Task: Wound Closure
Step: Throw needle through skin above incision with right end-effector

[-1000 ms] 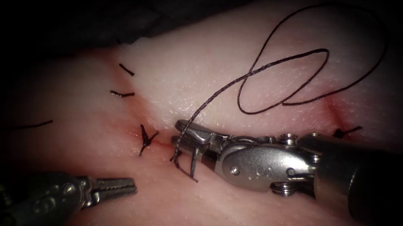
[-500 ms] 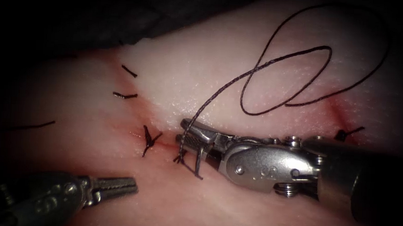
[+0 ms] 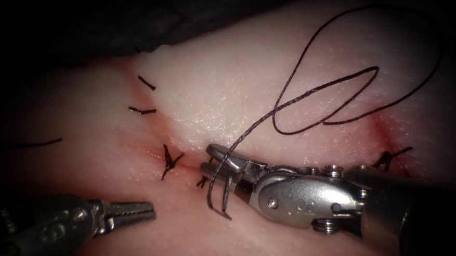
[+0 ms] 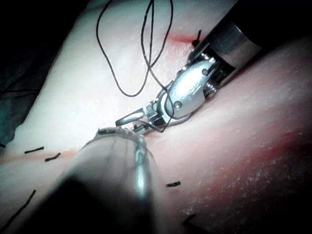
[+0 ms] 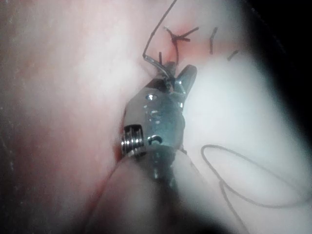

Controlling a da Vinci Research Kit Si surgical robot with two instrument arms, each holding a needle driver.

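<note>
We see the right tool [image 3: 216,164] at the cut [image 3: 184,165], jaws parted around the thread [image 3: 226,193], whose dark curve hangs below them just right of the knot [image 3: 168,161]. The left tool [image 3: 130,210] lies well apart to the lower left, clenched and grasping nothing, so the right arm is far nearer. The braided thread [image 3: 313,91] climbs from the jaws into loose loops (matte against pale, glistening tissue). Short cut ends [image 3: 141,110] lie left of the cut
</note>
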